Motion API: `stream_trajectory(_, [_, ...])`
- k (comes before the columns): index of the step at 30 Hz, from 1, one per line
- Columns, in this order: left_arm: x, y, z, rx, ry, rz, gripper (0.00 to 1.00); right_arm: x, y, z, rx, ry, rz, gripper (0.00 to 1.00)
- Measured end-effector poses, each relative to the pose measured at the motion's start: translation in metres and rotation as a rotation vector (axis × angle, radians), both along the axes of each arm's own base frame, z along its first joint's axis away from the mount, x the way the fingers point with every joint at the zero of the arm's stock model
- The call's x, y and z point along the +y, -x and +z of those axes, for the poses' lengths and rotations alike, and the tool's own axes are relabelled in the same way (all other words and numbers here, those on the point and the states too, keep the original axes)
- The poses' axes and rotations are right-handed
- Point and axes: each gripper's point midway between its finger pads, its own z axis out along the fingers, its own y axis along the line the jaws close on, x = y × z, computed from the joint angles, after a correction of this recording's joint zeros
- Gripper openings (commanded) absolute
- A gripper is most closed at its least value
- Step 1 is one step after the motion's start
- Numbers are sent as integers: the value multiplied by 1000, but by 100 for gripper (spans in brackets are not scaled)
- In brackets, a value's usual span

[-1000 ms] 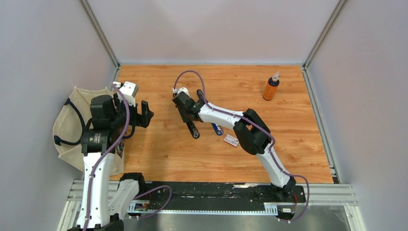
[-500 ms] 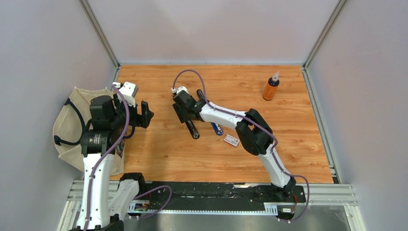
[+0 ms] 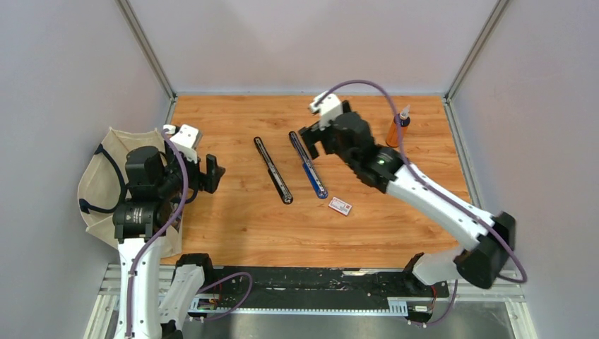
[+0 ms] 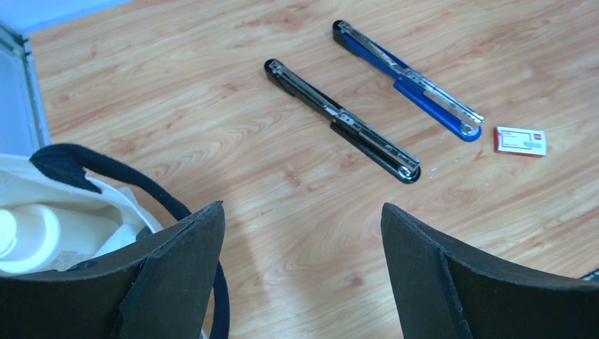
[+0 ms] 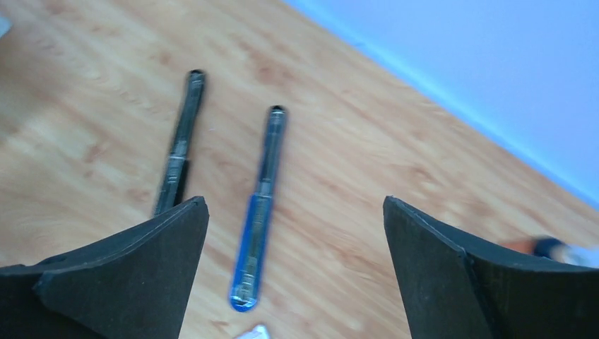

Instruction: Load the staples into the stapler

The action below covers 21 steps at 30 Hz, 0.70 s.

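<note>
Two staplers lie opened out flat, side by side mid-table: a black stapler (image 3: 273, 169) (image 4: 342, 123) (image 5: 180, 141) and a blue stapler (image 3: 308, 164) (image 4: 410, 81) (image 5: 260, 205). The staples box (image 3: 340, 206) (image 4: 520, 140), white with a red label, rests just right of the blue one's near end; only its corner (image 5: 254, 333) shows in the right wrist view. No loose staple strip is visible. My right gripper (image 3: 316, 143) (image 5: 295, 201) hovers open above the blue stapler's far end, empty. At the left, my left gripper (image 3: 212, 173) (image 4: 304, 208) stays open and empty, clear of both staplers.
An orange bottle (image 3: 398, 129) (image 5: 547, 247) stands at the back right. A cream tote bag (image 3: 106, 183) with a black handle (image 4: 106, 169) and a white bottle (image 4: 35, 236) inside hangs off the table's left edge under my left arm.
My right gripper opened, let go of the black stapler, and rose and swung to the back right. The black stapler now lies flat and uncovered. The left arm barely moved.
</note>
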Motion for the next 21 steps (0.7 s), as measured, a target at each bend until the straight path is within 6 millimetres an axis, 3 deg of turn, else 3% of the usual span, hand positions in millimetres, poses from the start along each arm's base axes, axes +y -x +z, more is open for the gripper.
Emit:
stream_trajectory(3, [-7,2,10,-19,5,-46,89,-57,4,32,-88,-23,-57,100])
stream_trajectory(6, [-18,2,20,-29,35,-107,89,-99,23,24,-132,35,-46,100])
stream_trajectory(10, [-35,-11,27,-1,120,-181,89,-114,64,-31,-96,141,102,100])
stream_trajectory(13, [-46,-30,23,43,166,-223,89,-118,84,-77,-14,217,212,100])
stream_trajectory(16, [-62,-48,10,105,203,-264,88,-118,98,-120,86,286,309,100])
stream_trajectory(21, [-86,-62,-9,184,225,-324,76,-111,103,-166,241,375,393,99])
